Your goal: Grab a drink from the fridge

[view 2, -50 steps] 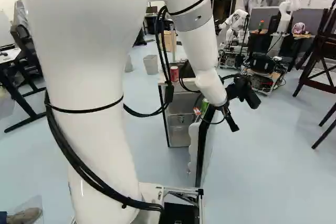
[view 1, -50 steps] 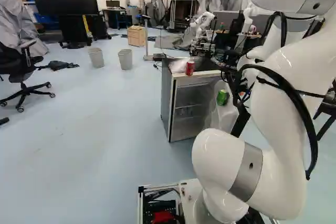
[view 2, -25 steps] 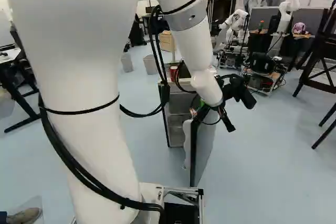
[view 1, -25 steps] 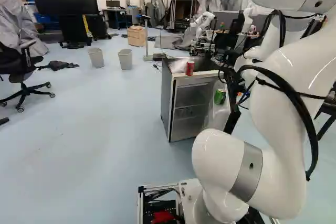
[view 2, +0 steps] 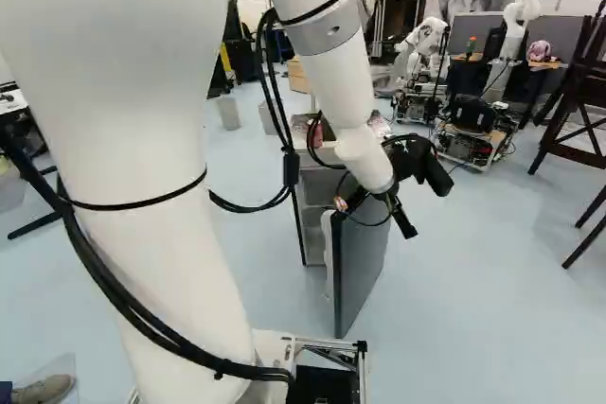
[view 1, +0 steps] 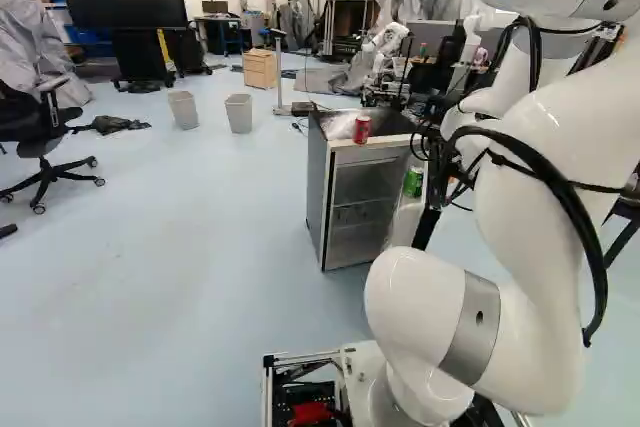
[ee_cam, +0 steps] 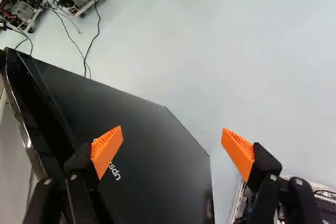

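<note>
The gripper [view 2: 375, 219] hangs at the top of the fridge door in the right base view. In the wrist view the gripper [ee_cam: 173, 146] is open and empty; one finger overlaps the door's dark outer face [ee_cam: 152, 156], the other stands beyond its edge over the floor. Whether it touches the door cannot be told. The fridge [view 1: 316, 197] has its door [view 2: 365, 257] standing open towards the base. A green can [view 1: 413, 182] stands at the door's inner side, and a red can [view 1: 362, 129] is on the fridge top. My forearm hides part of the fridge.
Clear plastic [view 1: 341, 125] lies on the fridge top. Two bins [view 1: 184, 109] and a wooden cabinet [view 1: 260, 68] are behind it to the left. Another robot [view 2: 423, 44] stands at the back, near a wheeled cart [view 2: 473, 144]. A dark wooden stand [view 2: 576, 106] is at the right.
My arm and gripper have moved left in the right base view. The door has swung partway towards the fridge body, carrying the green can left. The base has not moved.
</note>
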